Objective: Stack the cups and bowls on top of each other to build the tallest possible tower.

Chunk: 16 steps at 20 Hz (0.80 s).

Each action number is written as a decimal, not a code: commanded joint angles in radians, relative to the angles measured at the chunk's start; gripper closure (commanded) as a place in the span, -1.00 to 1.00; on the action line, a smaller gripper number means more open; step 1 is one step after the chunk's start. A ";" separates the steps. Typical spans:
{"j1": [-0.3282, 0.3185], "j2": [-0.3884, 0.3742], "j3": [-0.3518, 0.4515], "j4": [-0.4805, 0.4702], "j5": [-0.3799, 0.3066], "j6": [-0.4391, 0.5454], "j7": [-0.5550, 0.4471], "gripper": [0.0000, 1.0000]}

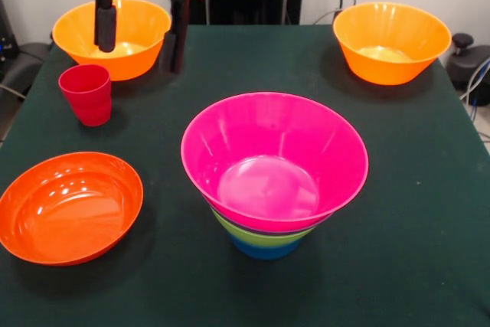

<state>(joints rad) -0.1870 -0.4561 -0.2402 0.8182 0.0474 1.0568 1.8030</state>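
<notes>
gripper at top left, fingers spread wide, one finger in front of a yellow-orange bowl, the other beside its rim. red cup upright just below that bowl. wide orange bowl at lower left. tower at centre: pink bowl on top, purple and lime green bands showing, blue base. second yellow-orange bowl at top right. green table.

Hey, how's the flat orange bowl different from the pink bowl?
The orange bowl is shallow and sits alone on the table; the pink bowl is deep, steep-walled and tops the stack. The orange one lies at the picture's left, the pink one mid-table. Both are glossy, upright and empty.
</notes>
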 commanded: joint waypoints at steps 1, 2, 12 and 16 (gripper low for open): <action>-0.043 0.058 0.160 0.138 -0.099 -0.041 -0.334 -1.00; -0.047 0.061 0.169 0.140 -0.104 -0.050 -0.335 -1.00; -0.082 0.100 0.251 0.154 -0.142 -0.160 -0.297 -1.00; -0.091 0.113 0.272 0.151 -0.154 -0.182 -0.281 -1.00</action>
<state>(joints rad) -0.2681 -0.4190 -0.1253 0.8307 -0.0301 0.9290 1.7934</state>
